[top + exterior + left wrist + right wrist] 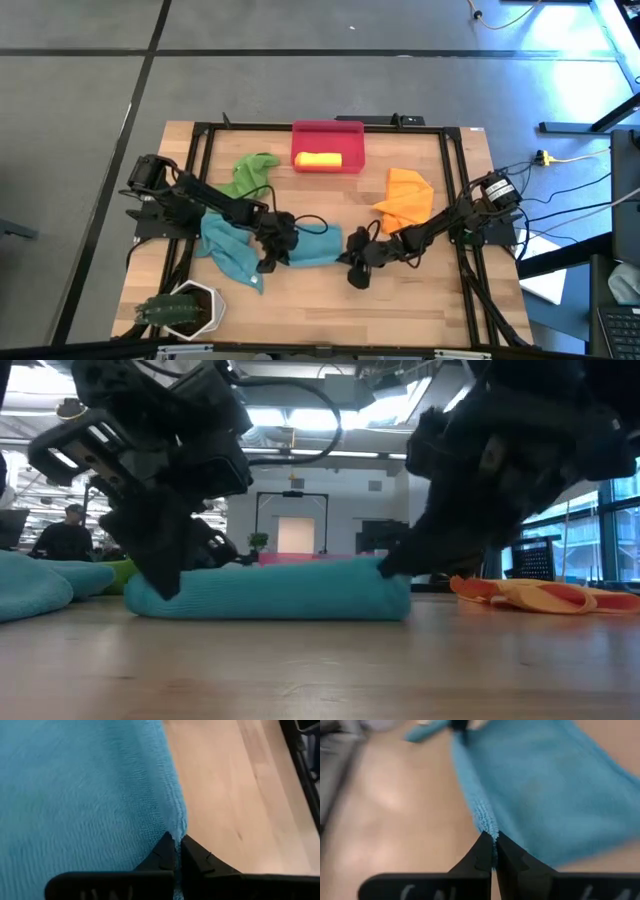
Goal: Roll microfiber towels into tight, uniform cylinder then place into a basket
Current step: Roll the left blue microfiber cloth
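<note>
Bare counter (320,670) lies nearest; just beyond it the teal towel (270,595) rests as a low, half-made roll near the counter's middle. Left gripper (176,842) pinches its hem at the 9 o'clock end, jaws closed on the cloth; right gripper (494,840) does likewise at 3 o'clock. Best to turn both ends together, evenly taut, so the cylinder stays uniform. Farther off, at 12 o'clock, the basket (328,132) holds a yellow roll (318,159).

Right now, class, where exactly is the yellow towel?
In the high view, the yellow towel lies rolled inside the red-pink basket at the table's far edge, between the green towel on the left and the orange towel on the right.
</note>
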Motion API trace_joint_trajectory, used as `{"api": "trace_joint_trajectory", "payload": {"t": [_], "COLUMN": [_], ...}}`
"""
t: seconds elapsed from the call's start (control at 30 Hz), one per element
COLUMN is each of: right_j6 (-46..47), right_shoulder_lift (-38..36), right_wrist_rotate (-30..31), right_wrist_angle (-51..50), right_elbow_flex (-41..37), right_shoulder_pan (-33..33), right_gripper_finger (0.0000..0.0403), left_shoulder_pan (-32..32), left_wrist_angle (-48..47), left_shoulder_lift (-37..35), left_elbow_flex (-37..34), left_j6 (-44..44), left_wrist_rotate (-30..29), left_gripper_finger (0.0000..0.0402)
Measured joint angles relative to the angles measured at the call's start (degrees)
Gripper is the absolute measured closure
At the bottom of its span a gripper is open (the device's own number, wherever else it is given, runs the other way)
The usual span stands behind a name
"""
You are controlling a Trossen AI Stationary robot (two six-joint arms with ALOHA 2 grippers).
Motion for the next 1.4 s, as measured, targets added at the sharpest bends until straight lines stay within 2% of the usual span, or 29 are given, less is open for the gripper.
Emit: {"api": "trace_joint_trajectory", "payload": {"t": [0.1, 0.43, 0.57, 0.7, 0.83, 0.97, 1.07, 1.4], "right_j6": [0.1, 1.4, 1.5, -0.4, -0.9, 3.2, 5.5, 9.6], "right_shoulder_lift": [0.0, 0.0, 0.0, 0.0, 0.0, 0.0, 0.0, 0.3], "right_wrist_rotate": [2.5, 2.2, -3.4, -10.4, -11.3, -8.0, -7.6, -7.4], "right_wrist_angle": [-4.0, -5.1, -4.4, -5.1, -13.0, -23.8, -25.7, -24.3], "right_elbow_flex": [0.4, 0.5, 1.8, 7.4, 14.5, 17.6, 16.3, 12.5], "right_shoulder_pan": [-0.7, -2.1, -0.3, 3.8, 5.3, 3.5, 2.4, 1.3], "right_gripper_finger": [0.0394, 0.0394, 0.0394, 0.0394, 0.0394, 0.0394, 0.0394, 0.0394], "left_shoulder_pan": [0.7, 0.8, -1.9, -6.8, -7.9, -6.3, -4.8, -3.1], "left_wrist_angle": [0.2, 0.3, 1.5, 2.1, 1.2, -1.0, -2.5, -2.5], "left_shoulder_lift": [0.0, 0.0, 0.0, -1.4, -5.5, -8.5, -8.1, 0.5], "left_elbow_flex": [0.0, 0.0, 0.1, 0.8, 0.9, 1.0, 0.9, 1.1], "left_j6": [0.6, 0.4, -3.7, -5.5, -4.8, -2.7, -2.3, -2.1], "left_wrist_rotate": [-0.6, -1.1, 3.8, 6.4, 7.7, 3.2, 3.0, 2.9], "left_gripper_finger": [0.0401, 0.0401, 0.0401, 0.0401, 0.0401, 0.0401, 0.0401, 0.0401]}}
